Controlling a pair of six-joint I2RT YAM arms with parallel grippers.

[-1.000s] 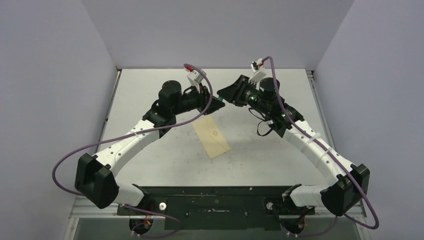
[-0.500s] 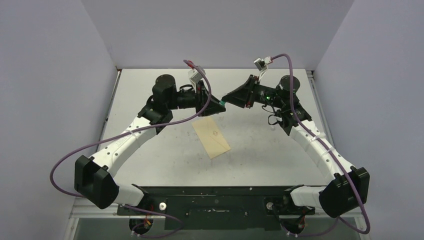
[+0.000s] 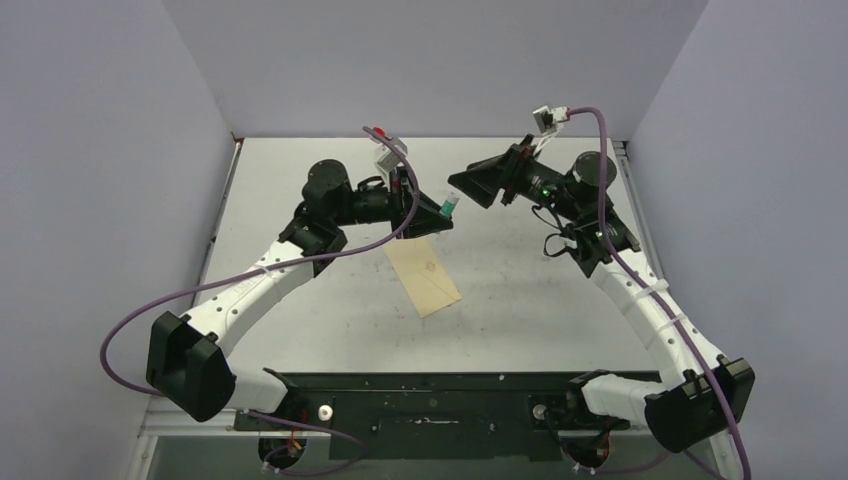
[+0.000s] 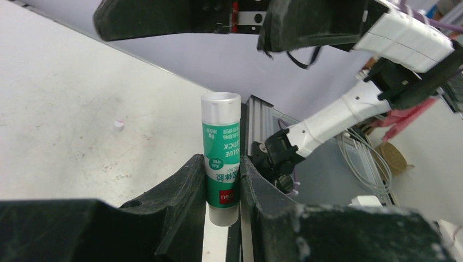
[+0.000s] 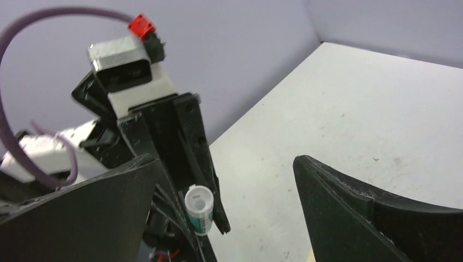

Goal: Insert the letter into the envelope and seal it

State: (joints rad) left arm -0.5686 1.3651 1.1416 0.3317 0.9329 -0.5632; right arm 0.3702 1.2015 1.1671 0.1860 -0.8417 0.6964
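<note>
A green and white glue stick (image 4: 221, 158) stands upright between the fingers of my left gripper (image 4: 221, 164), which is shut on its lower half. From above, the left gripper (image 3: 440, 210) hovers over the table's middle with the glue stick (image 3: 449, 204) pointing mostly to the back, slightly right. The pale tan envelope (image 3: 423, 277) lies flat on the table just below it. The letter does not show in any view. My right gripper (image 3: 465, 185) is open wide, a short way right of the stick. In the right wrist view the glue stick's white end (image 5: 199, 210) sits between and beyond my right gripper (image 5: 227, 159), untouched.
Grey walls close the table at the back and both sides. The black base rail (image 3: 430, 385) runs along the near edge. Purple cables (image 3: 300, 262) loop off both arms. A small white speck (image 4: 118, 124) lies on the table.
My right gripper has opened from a narrow gap and drawn back to the right, away from the glue stick. The left arm has shifted slightly, still holding the stick.
</note>
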